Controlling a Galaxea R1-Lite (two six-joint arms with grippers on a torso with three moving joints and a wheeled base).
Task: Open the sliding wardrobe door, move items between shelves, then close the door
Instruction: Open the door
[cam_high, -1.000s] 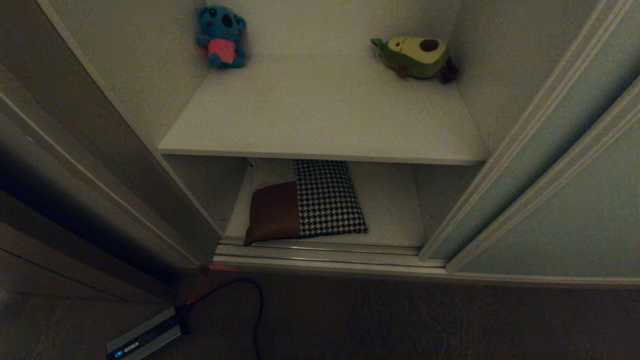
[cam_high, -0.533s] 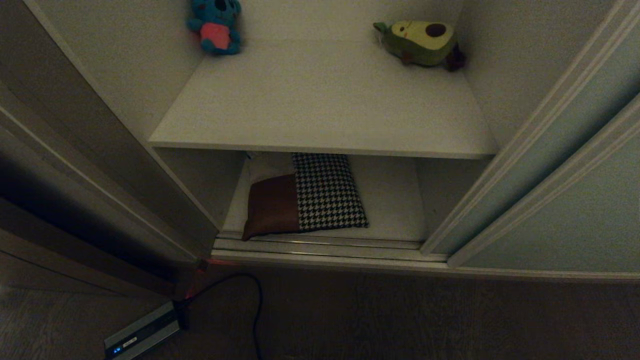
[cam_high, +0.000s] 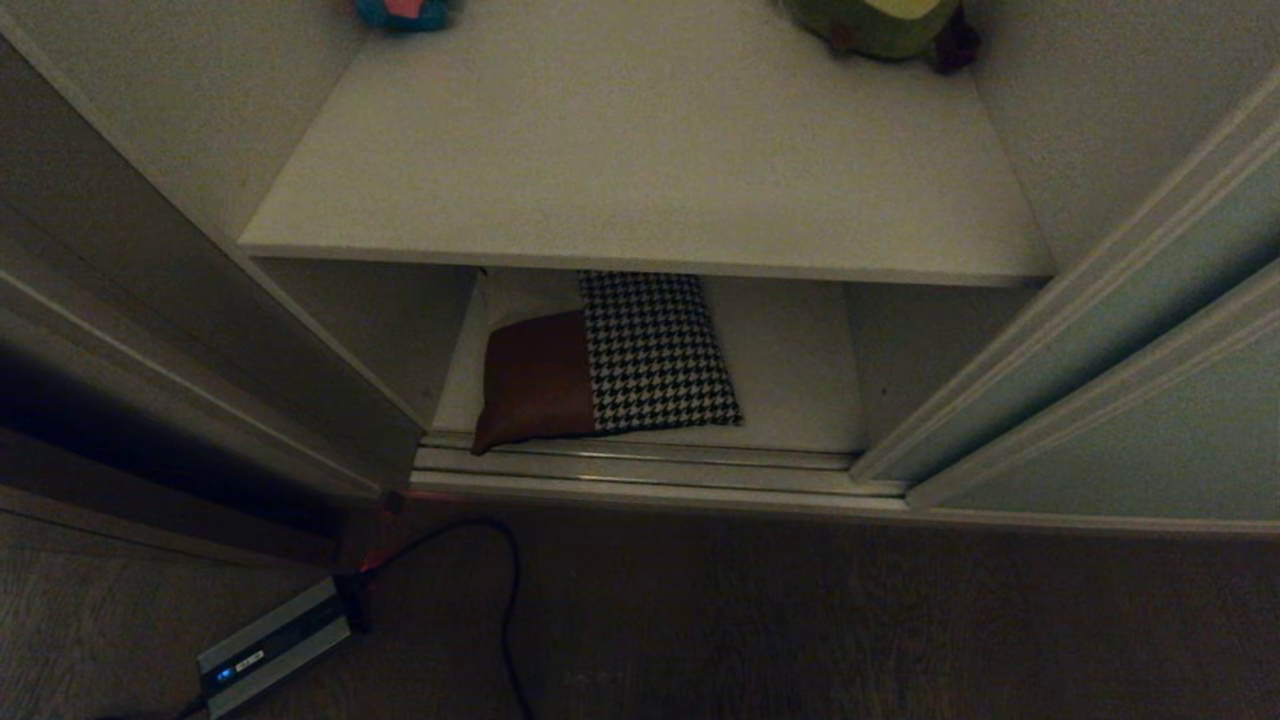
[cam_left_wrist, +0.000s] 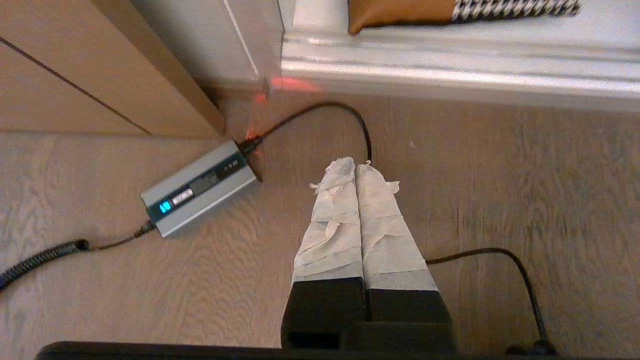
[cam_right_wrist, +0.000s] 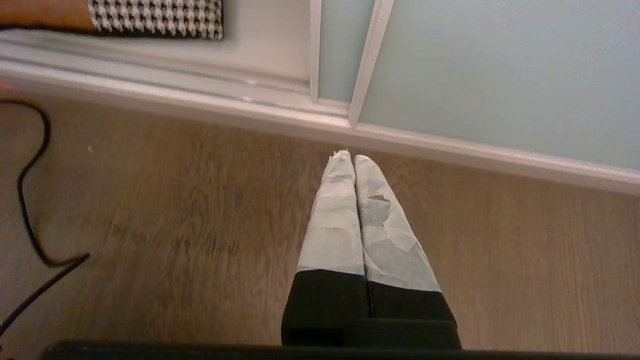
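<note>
The sliding wardrobe door (cam_high: 1150, 420), a pale grey-green panel, stands pushed to the right and the compartment is open. A cushion (cam_high: 610, 360) of rust-brown fabric and houndstooth lies on the lower shelf (cam_high: 790, 370), near its left front corner. The upper shelf (cam_high: 640, 170) is bare across its middle. Neither arm shows in the head view. My left gripper (cam_left_wrist: 355, 165) is shut and empty above the wooden floor, with the cushion (cam_left_wrist: 450, 10) beyond its tips. My right gripper (cam_right_wrist: 349, 157) is shut and empty near the door's (cam_right_wrist: 500, 65) bottom rail.
A blue plush toy (cam_high: 400, 12) and a green avocado plush (cam_high: 880, 25) sit at the back of the upper shelf, cut off by the picture's edge. A grey power box (cam_high: 270, 645) with a black cable (cam_high: 505, 590) lies on the floor left of the track (cam_high: 640, 470).
The whole head view has shifted: the wardrobe has slid up in the picture and looks closer, and the plush toys are now cut off at the top. Nothing in the wardrobe has moved.
</note>
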